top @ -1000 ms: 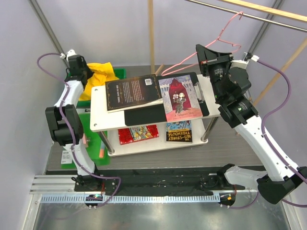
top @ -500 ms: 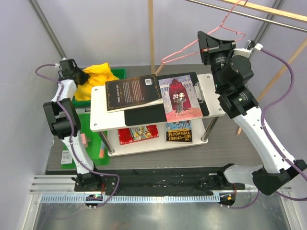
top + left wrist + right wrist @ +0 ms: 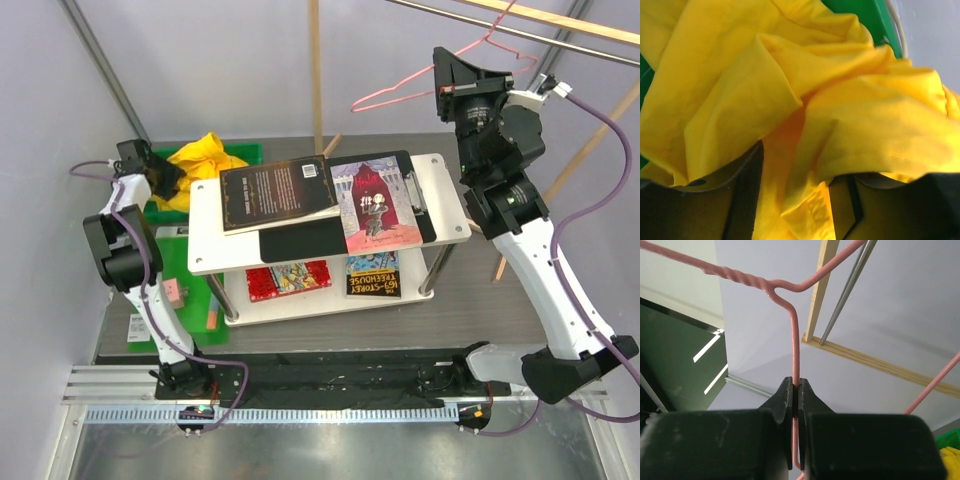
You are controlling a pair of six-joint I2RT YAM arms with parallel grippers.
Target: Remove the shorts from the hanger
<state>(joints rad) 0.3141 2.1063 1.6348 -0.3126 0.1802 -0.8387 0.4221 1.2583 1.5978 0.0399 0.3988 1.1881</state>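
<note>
Right pincer (image 3: 447,85) sits high at upper right in the overhead view, jaws closed on the pink hanger (image 3: 392,93), which tilts with its hook up near the metal rail (image 3: 560,40). Left pincer (image 3: 163,178) is low at far left, at the edge of the yellow shorts (image 3: 203,158). These lie bunched on a green tray (image 3: 245,152) behind the white two-tier shelf (image 3: 440,190), well apart from the hanger. Books (image 3: 280,195) on both tiers. Left wrist view: left pincer (image 3: 799,162) jaws apart, a fold of the shorts (image 3: 765,75) lying in the gap between them; green tray (image 3: 865,15) shows past the cloth. Right wrist view: right pincer (image 3: 796,390) fingers pressed together on the hanger (image 3: 794,340) wire, just below its twisted neck. Wooden bar (image 3: 822,280) and metal rod (image 3: 850,285) stand behind.
</note>
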